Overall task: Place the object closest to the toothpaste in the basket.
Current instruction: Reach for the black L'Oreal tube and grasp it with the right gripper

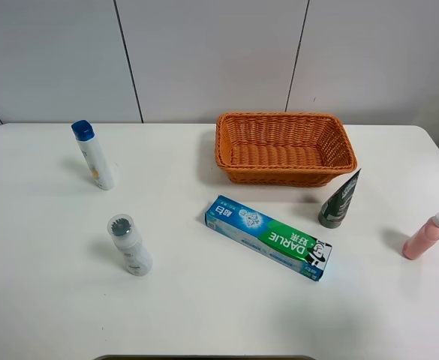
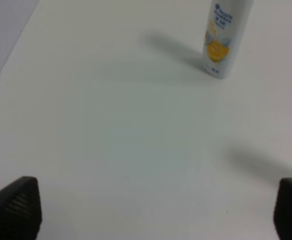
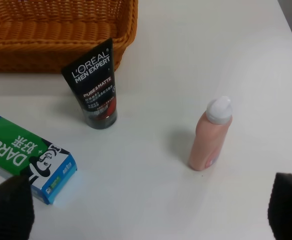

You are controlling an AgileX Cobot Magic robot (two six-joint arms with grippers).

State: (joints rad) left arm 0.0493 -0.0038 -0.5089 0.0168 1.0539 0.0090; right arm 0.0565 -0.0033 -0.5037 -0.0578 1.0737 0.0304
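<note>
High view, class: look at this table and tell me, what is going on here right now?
Nothing is being handled yet. The left hand and right hand are both open and empty above the table. The toothpaste box lies flat in front of the basket, which is empty. The dark tube, standing on its cap near the box's right end, looks closest to it, so it is probably the one to go in. It is untouched.

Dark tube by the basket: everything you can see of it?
The tube is dark grey, plastic-looking, printed L'OREAL MEN EXPERT, with a red patch low down. It stands on its cap, crimped end up, on the table, by the front right corner of the basket, near the toothpaste box. Only the table seems to touch it.
</note>
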